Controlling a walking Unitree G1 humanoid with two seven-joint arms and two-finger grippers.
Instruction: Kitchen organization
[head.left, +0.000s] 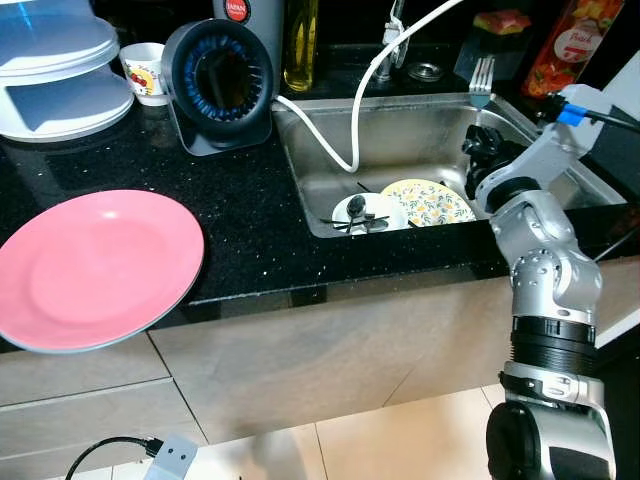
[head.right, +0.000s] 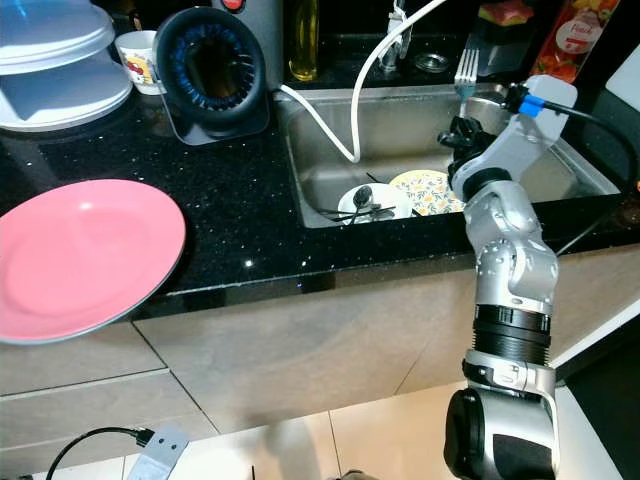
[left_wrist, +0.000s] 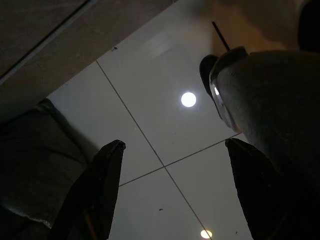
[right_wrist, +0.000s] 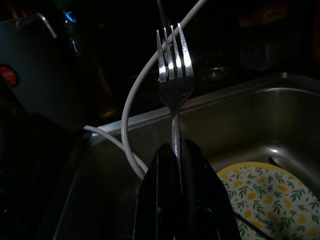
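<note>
My right gripper (right_wrist: 176, 150) is shut on a silver fork (right_wrist: 173, 65), held upright with its tines up above the steel sink (head.left: 400, 130). The same fork (head.left: 482, 80) rises over the sink's right side. Down in the basin lie a yellow floral plate (head.left: 430, 203) and a small white dish with cutlery (head.left: 362, 213). A pink plate (head.left: 95, 265) rests on the black counter at the left. My left gripper (left_wrist: 172, 192) hangs open over pale floor tiles, nothing between its fingers.
A white hose (head.left: 345, 140) loops from the tap into the sink. A round black-and-blue appliance (head.left: 220, 75), a small printed cup (head.left: 145, 70) and a white stacked container (head.left: 55, 70) stand at the back left. An oil bottle (head.left: 300, 45) stands behind the sink.
</note>
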